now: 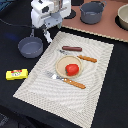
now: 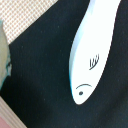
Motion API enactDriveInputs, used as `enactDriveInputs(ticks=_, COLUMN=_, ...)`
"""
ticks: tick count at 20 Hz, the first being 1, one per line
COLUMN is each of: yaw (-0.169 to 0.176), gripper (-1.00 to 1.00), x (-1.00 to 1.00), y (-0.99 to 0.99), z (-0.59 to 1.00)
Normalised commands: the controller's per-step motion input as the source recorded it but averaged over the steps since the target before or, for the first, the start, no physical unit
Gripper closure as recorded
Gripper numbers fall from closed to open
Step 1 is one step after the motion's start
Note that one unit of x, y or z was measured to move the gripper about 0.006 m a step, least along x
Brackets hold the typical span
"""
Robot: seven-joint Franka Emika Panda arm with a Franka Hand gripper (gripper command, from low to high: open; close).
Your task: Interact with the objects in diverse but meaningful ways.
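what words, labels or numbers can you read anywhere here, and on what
None can be read.
yellow box: red and dark print on its top, too blurred to read.
white utensil: small dark marks in the wrist view, a drawn figure rather than letters.
Nothing else shows any text.

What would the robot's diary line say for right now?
arm: above mat's far corner | jaws: white gripper state unclear | beside: small grey long-handled saucepan | red tomato: on round tan plate | wrist: white fish-shaped utensil

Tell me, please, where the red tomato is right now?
In the exterior view, the red tomato sits on a small plate mid-placemat, between the sausage and fork.
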Motion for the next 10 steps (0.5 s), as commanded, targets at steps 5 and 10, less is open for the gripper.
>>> enactDriveInputs(ticks=5, yaw=-0.018, gripper=-1.0, x=-0.39, y=-0.01, z=-0.29)
enactDriveInputs(ticks=10, yaw=-0.01, gripper=-1.0, x=-0.36, y=0.0, z=-0.41)
